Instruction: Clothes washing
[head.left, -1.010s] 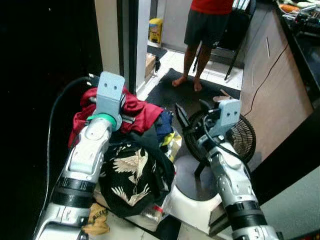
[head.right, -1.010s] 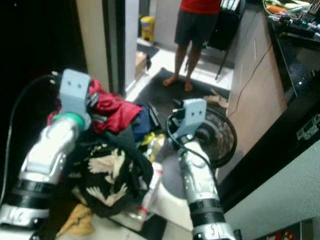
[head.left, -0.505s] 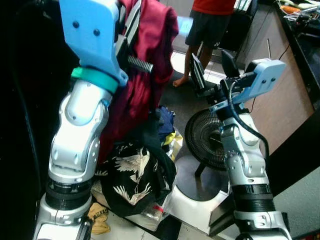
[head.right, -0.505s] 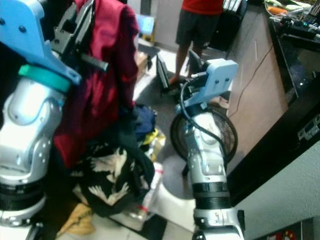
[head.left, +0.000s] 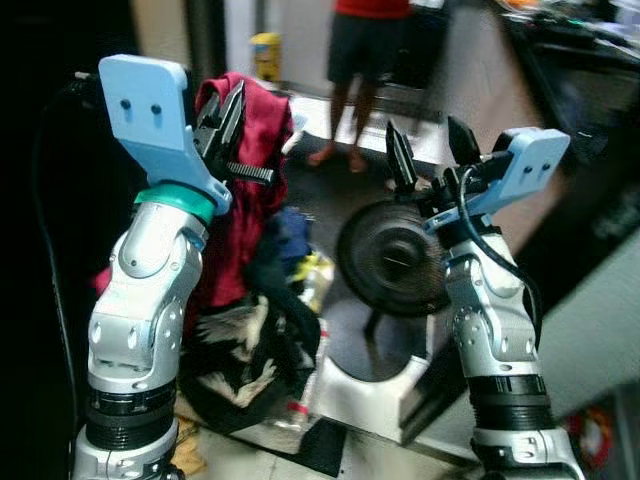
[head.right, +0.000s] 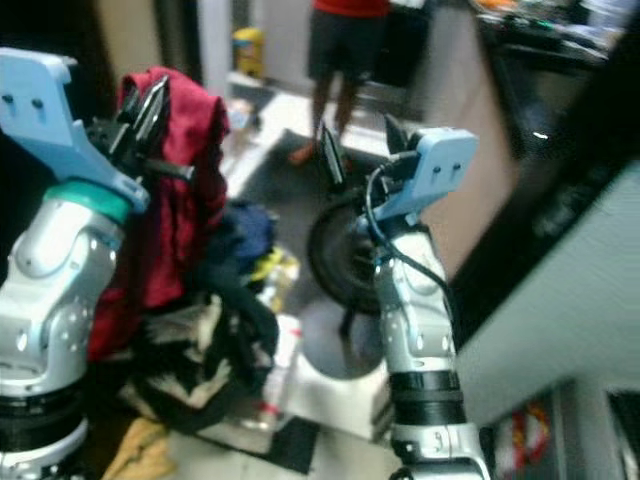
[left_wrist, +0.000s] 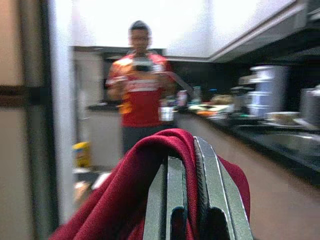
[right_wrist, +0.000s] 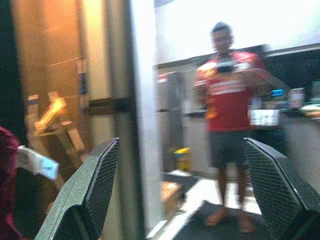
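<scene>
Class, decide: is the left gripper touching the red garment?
Touching. The left wrist view shows the left gripper shut on the red garment, cloth draped over its fingers.

Head stereo pair looks down-forward; wrist cams face level, sharing person (left_wrist: 141, 90) (blurred) beyond fingers.

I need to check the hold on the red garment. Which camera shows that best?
The left wrist view: the red garment is draped over the left gripper, its fingers shut on the cloth. The eye views show it hanging from that raised gripper above the clothes pile. The right wrist view catches an edge.
</scene>
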